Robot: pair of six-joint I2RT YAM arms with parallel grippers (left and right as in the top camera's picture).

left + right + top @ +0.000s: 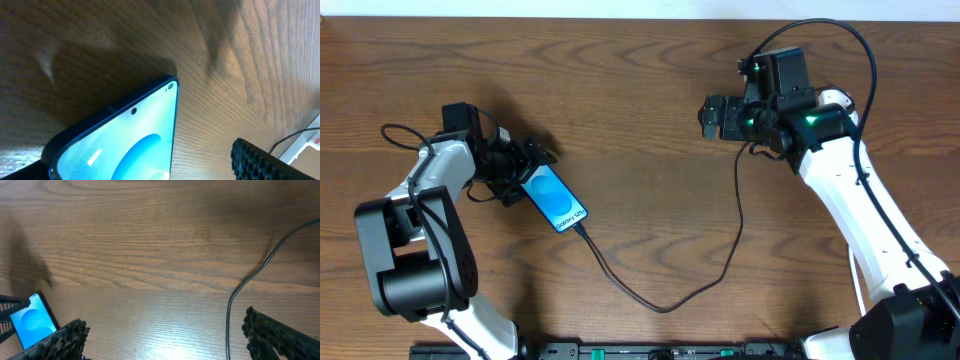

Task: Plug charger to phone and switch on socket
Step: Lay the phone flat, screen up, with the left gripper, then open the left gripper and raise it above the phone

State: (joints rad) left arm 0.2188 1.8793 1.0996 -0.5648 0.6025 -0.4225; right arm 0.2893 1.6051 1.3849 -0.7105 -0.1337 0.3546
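Note:
The phone (pixel 556 199) lies on the wooden table with its blue screen up. The charger, a thin black cable (pixel 660 305), meets the phone's lower end with its plug (pixel 582 229) and loops right, up toward the right arm. My left gripper (pixel 523 166) is open around the phone's upper end. In the left wrist view its right finger (pixel 255 161) stands apart from the phone (pixel 130 150). My right gripper (pixel 713 117) is open and empty above the table. The cable (pixel 231 315) runs just inside its right finger, and the phone (pixel 32 322) shows at the lower left. The socket is out of view.
A white object with a dark wire (pixel 302 145) shows at the right edge of the left wrist view; I cannot tell what it is. The table (pixel 640 80) is brown wood. The arm bases stand at the front corners.

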